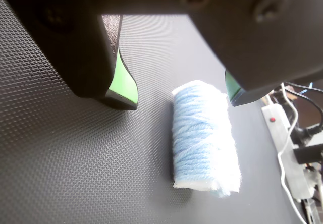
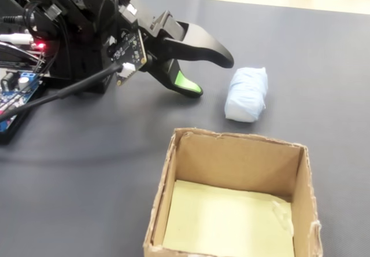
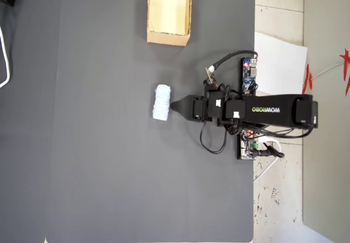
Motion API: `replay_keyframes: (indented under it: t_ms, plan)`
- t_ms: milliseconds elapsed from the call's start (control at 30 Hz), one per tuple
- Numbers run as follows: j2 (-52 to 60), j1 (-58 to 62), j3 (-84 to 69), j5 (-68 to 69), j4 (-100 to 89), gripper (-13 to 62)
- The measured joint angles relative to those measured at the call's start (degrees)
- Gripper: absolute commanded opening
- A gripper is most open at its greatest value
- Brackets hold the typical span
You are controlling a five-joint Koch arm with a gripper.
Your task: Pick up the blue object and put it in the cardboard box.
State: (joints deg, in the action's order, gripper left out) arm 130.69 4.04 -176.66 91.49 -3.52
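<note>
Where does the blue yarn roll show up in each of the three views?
Wrist view: the yarn roll lies centre-right on the dark mat, below and between the green-padded fingers.
Fixed view: upper right, right of the fingers and beyond the cardboard box.
Overhead view: centre, just left of the gripper, below the box.
Shared landmark: the gripper's tips beside the roll.

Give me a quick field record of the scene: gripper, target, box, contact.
gripper: black with green-padded fingers, open, jaws spread just short of the roll's side
target: pale blue ribbed yarn roll, lying on its side on the dark textured mat
contact: none visible; roll not yet grasped
box: small brown cardboard box, open top, yellowish inside, nothing in it
box position: overhead view, up and left of the arm
</note>
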Motion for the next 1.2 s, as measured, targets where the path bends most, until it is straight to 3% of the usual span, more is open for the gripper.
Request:
replay_keyframes:
  t_ms: [800,1200]
  plan:
    - [0.0,-0.2,1.0,3.5,0.4,33.9]
    - [0.0,-0.6,7.5,6.9,12.8,33.0]
